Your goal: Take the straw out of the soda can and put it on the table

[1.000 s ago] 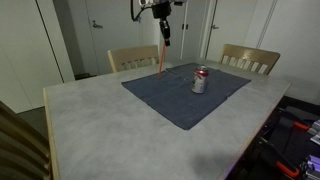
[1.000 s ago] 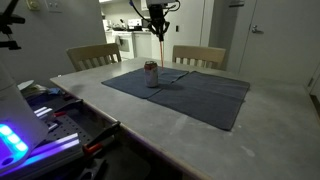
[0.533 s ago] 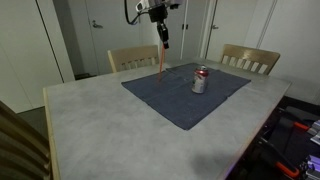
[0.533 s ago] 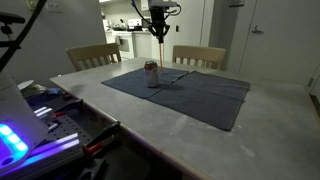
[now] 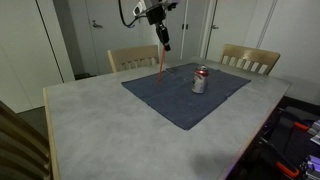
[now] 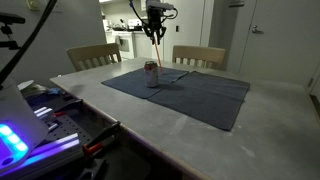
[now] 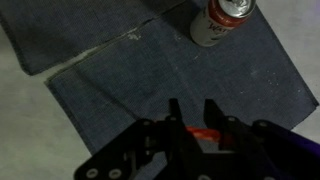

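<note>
Item one, my end effector (image 5: 165,42): raised high above the far part of the desk (image 5: 95,125), fingers pointing down, opening around the upper end of the straw (image 5: 162,60). In the wrist view the two dark fingers (image 7: 175,115) stand apart with a short red stretch of the straw (image 7: 201,131) loose between them. Item two, the straw: thin, red and straight, hanging below my fingers at a slight tilt, wholly out of the soda can (image 5: 200,80) and apart from it. Its lower end is over the far edge of the dark blue cloth mat (image 5: 185,100); I cannot tell whether the tip touches the cloth. Item three, the soda can (image 6: 152,73): silver-grey with red markings, upright on the mat, shiny top facing up, off to one side of the straw in both exterior views. In the wrist view the soda can (image 7: 222,20) sits at the upper edge, well apart from my fingers. Item four, the mat: rectangular, lying flat, turned at an angle on the light grey speckled desk. Item five, seating: one wooden chair (image 5: 133,58) and another chair (image 5: 250,58), both standing at the far side of the desk.
</note>
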You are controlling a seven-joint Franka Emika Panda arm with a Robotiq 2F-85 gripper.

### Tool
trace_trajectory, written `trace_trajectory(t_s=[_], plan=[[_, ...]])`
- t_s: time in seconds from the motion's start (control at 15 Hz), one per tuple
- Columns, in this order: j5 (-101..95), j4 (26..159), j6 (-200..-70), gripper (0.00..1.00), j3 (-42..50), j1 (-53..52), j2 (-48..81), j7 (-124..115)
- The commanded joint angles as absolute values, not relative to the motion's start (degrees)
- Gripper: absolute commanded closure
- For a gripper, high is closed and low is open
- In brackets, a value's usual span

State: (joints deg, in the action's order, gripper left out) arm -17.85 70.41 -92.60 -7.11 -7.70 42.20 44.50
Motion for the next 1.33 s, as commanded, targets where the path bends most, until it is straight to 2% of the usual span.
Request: trace_trajectory(t_s=[0.0, 0.33, 1.27], plan=[[-15.84, 68.74, -88.21, 0.37, -7.37, -7.74, 42.99, 44.71], [-16.02, 70.13, -85.37, 0.02, -6.77, -7.63, 40.06, 42.54], [-18.42, 72.90, -86.30, 0.00, -5.21, -4.83, 29.82, 43.89]])
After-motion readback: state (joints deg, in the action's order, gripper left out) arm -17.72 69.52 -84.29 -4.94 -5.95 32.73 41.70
